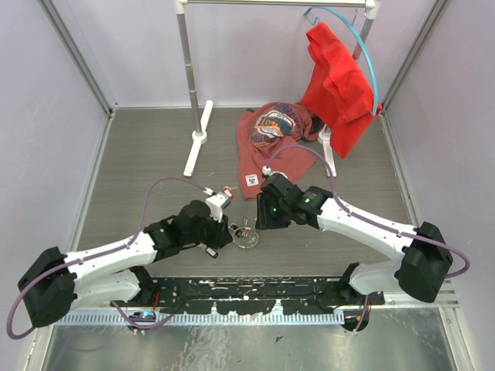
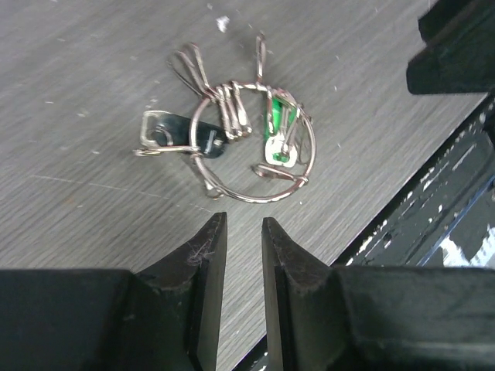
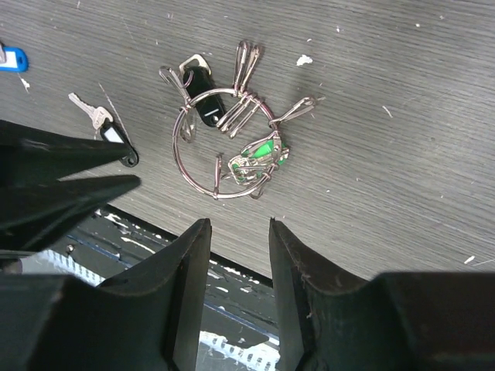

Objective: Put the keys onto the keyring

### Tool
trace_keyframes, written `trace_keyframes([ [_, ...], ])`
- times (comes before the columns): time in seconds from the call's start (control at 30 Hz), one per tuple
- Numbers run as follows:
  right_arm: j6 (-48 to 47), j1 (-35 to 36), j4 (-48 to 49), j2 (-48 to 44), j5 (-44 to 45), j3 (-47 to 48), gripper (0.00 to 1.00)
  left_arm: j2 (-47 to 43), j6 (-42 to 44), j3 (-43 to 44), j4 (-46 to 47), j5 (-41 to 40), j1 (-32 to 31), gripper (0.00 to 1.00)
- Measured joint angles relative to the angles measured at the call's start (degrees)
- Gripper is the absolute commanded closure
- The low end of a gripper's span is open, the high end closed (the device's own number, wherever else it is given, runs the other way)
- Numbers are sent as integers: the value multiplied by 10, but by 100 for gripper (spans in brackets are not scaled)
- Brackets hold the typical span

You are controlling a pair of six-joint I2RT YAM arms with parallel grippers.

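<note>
The keyring (image 1: 247, 236) lies flat on the grey table between my two grippers. In the left wrist view the thin silver ring (image 2: 259, 199) carries a green tag (image 2: 274, 124), a black-headed key (image 2: 197, 137) and several wire clips. The right wrist view shows the same ring (image 3: 179, 151), green tag (image 3: 259, 158) and black key (image 3: 204, 99). A loose key (image 3: 108, 130) with a black-and-white head lies left of the ring, beside my left fingers (image 3: 77, 166). My left gripper (image 2: 241, 220) is open a little and empty, just short of the ring. My right gripper (image 3: 236, 224) is open and empty above it.
A blue tag (image 3: 11, 59) lies further left. A black slotted rail (image 1: 255, 292) runs along the near edge. A rust shirt (image 1: 271, 143) lies behind the arms, and a red shirt (image 1: 336, 89) hangs from a white garment rack (image 1: 186, 62).
</note>
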Motion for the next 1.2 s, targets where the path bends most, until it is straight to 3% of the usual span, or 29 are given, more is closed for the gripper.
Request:
trace_keyframes([
  [0.17, 0, 0, 3, -3, -4, -3, 58, 44, 10, -7, 38, 4, -40, 67],
  [0.4, 5, 5, 18, -12, -21, -23, 58, 40, 3, -10, 55, -39, -62, 66],
  [0.73, 40, 108, 55, 68, 14, -21, 58, -50, -28, -24, 35, -138, -62, 66],
  [1.2, -14, 110, 108, 225, 18, 78, 58, -252, -68, -56, -74, -256, -62, 63],
])
